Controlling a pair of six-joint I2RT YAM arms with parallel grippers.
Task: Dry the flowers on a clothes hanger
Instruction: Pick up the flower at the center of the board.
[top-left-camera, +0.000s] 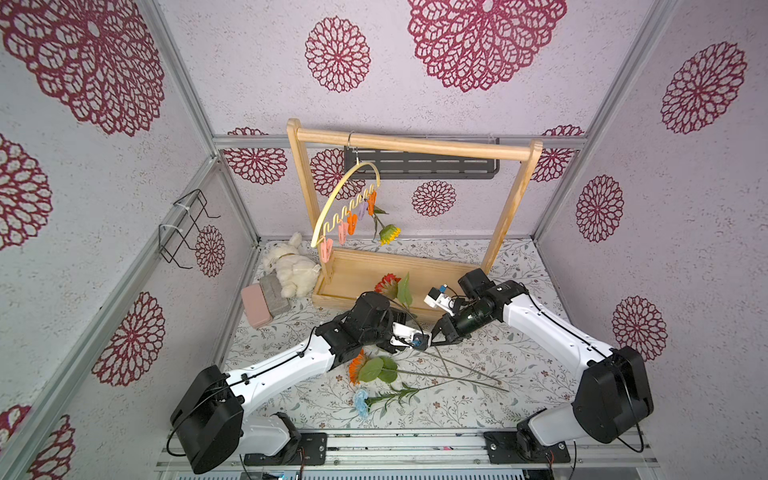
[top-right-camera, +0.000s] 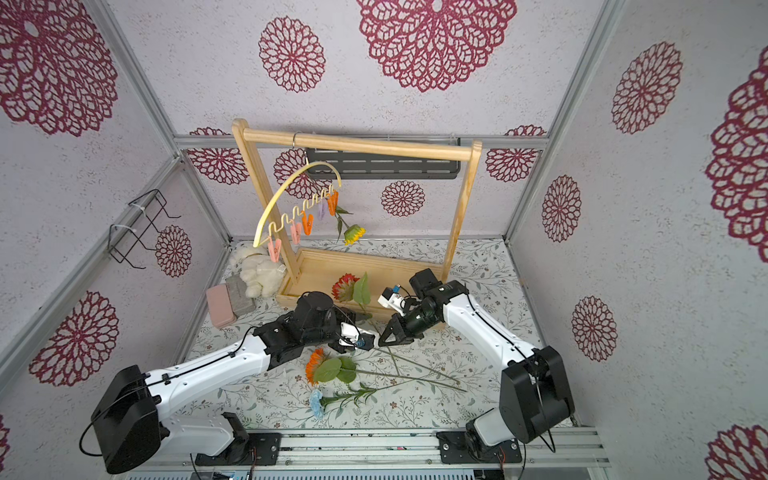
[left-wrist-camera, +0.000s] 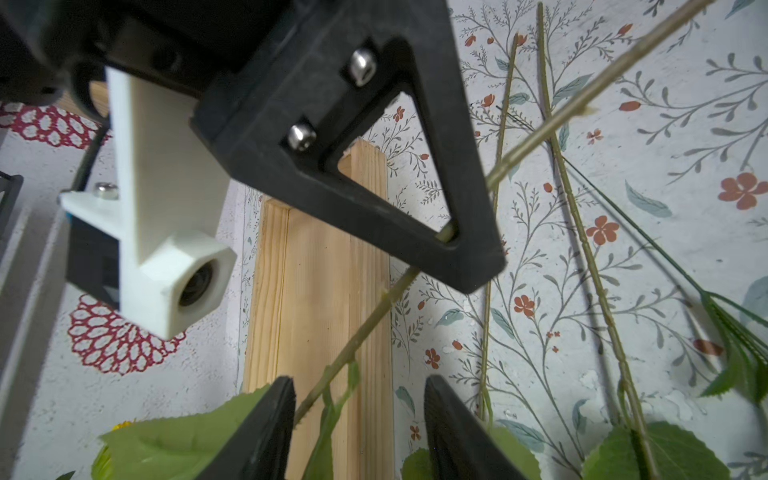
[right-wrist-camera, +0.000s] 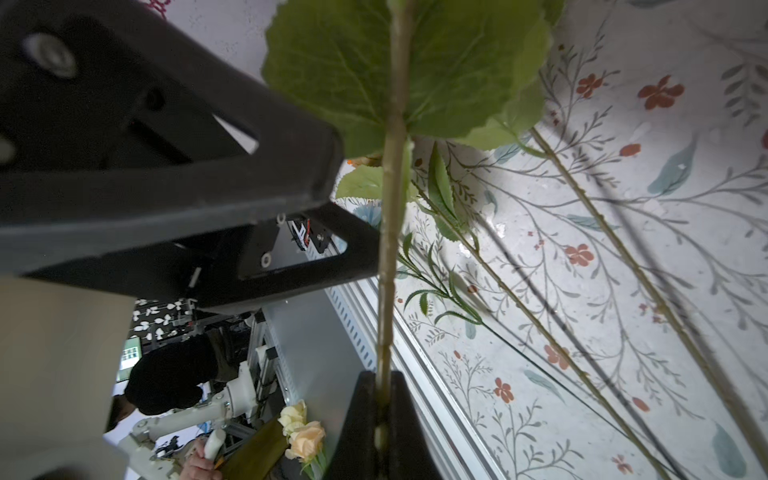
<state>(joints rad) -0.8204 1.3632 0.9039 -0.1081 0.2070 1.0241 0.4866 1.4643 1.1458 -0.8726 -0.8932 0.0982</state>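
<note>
Right claw (right-wrist-camera: 384, 401) is pinching a red flower (top-left-camera: 386, 284) by its stem (right-wrist-camera: 388, 270); left claw (left-wrist-camera: 359, 401) is gaping around it, likely a handover; next, left must clamp.

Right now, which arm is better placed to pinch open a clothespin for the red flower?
Left, probably. The left claw is open, gripping nothing, and the hanger hangs on its side; the right claw is shut on the red flower's stem.

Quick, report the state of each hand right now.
Left hand: open, straddling the red flower stem, not clamped.
Right hand: closed on the red flower stem.
</note>
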